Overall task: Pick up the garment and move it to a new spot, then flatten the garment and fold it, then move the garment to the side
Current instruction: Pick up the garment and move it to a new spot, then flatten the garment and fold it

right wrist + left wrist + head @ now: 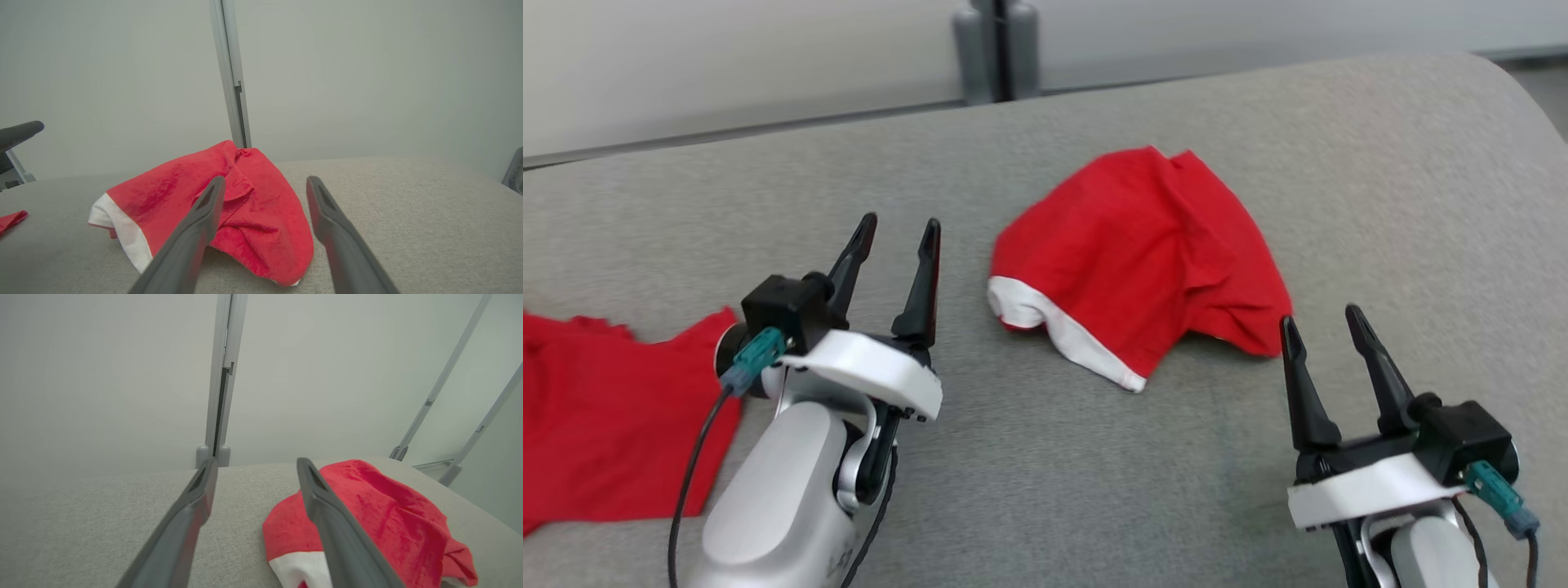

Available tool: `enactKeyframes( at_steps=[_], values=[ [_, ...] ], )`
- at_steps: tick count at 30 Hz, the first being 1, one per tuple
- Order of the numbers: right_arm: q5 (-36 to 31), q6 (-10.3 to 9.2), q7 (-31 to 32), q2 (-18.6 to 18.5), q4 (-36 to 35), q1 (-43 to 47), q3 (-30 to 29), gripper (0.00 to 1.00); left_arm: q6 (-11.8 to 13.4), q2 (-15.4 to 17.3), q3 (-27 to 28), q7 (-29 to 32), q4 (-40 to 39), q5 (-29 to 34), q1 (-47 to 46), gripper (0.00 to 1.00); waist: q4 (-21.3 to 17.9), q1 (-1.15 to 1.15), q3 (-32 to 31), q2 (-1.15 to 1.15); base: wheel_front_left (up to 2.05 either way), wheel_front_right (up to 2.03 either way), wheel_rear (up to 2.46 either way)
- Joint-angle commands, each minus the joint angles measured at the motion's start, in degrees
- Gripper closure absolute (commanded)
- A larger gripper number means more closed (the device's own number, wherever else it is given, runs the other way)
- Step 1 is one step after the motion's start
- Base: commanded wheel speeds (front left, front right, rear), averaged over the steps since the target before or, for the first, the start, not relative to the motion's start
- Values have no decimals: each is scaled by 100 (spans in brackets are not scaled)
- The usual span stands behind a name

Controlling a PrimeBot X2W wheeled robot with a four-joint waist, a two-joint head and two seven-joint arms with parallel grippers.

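The garment (pixel 1143 253) is red with a white band along one edge and lies crumpled in a loose heap on the grey fabric surface (pixel 1176 490). My left gripper (pixel 902 220) is open to the garment's left, apart from it, with nothing between its fingers. My right gripper (pixel 1321 315) is open just off the garment's near right corner, also holding nothing. In the left wrist view the garment (pixel 388 514) lies behind the right finger of the open left gripper (pixel 256 461). In the right wrist view the garment (pixel 253 204) sits left of centre, past the open right gripper (pixel 266 179).
A second red cloth (pixel 596 416) lies flat at the surface's far left, beside my left forearm; its corner (pixel 12 218) shows in the right wrist view. A grey post (pixel 996 49) stands behind the far edge. The surface curves off at the right.
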Motion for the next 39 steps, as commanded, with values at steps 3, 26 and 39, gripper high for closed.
enactKeyframes(
  at_steps=[3, 26, 39],
  values=[
    [-64, 0, -7, -64, 30, 212, 18, 0, -82, 57, 231, -2, -358, 253, 433, 0, 591, 0, -471, 0, 0, 0, 0],
    [398, 0, 199, -17, 799, 315, 256, 0, -727, -368, 1256, -4, -1348, 1066, 1881, 0, 1070, 0, -403, 0, 0, 0, 0],
    [927, -1, 559, -18, 1781, -262, 444, 0, -544, -375, 984, -4, -1317, 1133, 1701, 0, 1479, 0, 20, 0, 0, 0, 0]
  ],
)
